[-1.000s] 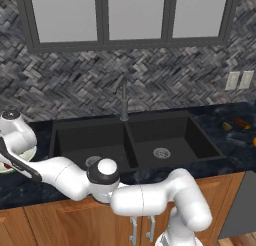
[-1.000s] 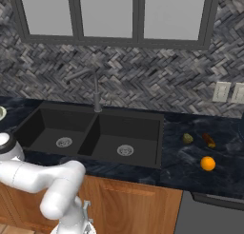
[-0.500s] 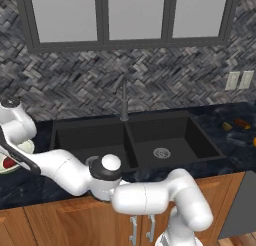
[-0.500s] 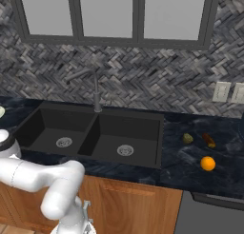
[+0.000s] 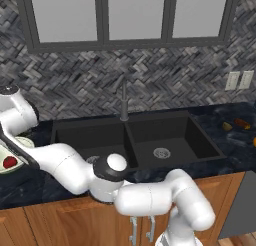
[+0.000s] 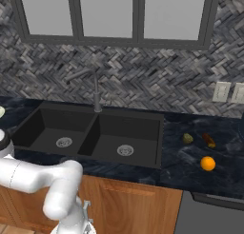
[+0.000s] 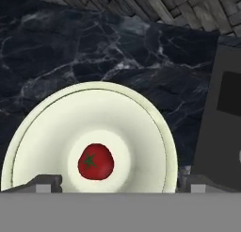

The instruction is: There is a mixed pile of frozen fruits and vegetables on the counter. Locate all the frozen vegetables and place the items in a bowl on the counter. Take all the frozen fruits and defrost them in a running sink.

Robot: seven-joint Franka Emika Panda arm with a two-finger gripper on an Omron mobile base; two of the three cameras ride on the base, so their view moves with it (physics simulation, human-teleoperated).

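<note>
Hand view: a glossy red tomato [image 7: 95,161] with a green star-shaped calyx sits in the centre well of the bowl [image 7: 141,118], touching nothing else.
Bowl: shallow, wide, pale greenish-white, smooth round rim; stands on the counter [image 7: 70,56] just beside the sink's left edge.
Gripper [image 7: 117,183]: fingers spread wide, holding nothing, one tip at each side of the bowl's near rim.
Counter: dark blue-black marbled stone, polished, over wooden cabinet fronts.
Sink [image 6: 90,133]: black, matte, two rectangular basins with round metal drains.
Faucet [image 6: 95,88]: tall, dark grey, curved spout.
Right end of counter: bright orange ball [image 6: 208,163] near the front edge; yellowish-olive lump [image 6: 188,138] and dark reddish-brown oblong item [image 6: 208,140] behind it, apart.
Backsplash [image 6: 143,81]: grey herringbone tile.
</note>
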